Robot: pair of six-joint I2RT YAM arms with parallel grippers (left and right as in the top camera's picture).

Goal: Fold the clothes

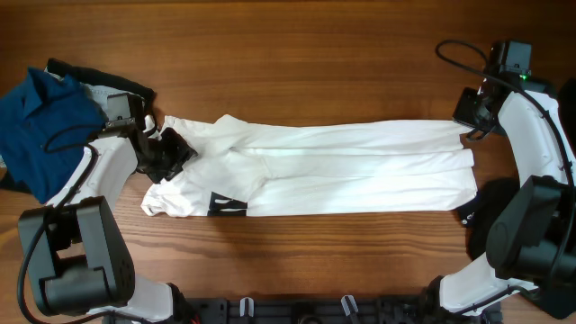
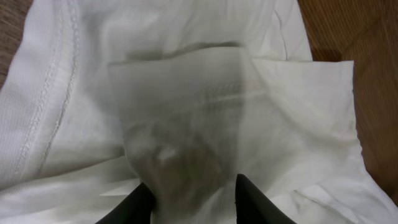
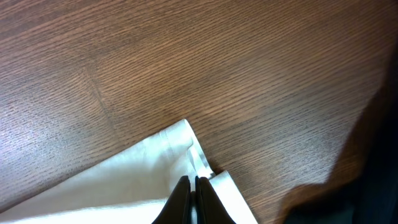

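The white T-shirt lies stretched in a long band across the table, with its black print showing at the lower left. My left gripper is at the shirt's left end. In the left wrist view its jaws are parted over a raised fold of white fabric. My right gripper is at the shirt's far right corner. In the right wrist view its fingers are pinched shut on the hem corner.
A blue garment lies bunched at the far left, with a black one under its upper edge. A dark cloth lies by the right arm's base and also shows in the right wrist view. Bare wood lies beyond the shirt.
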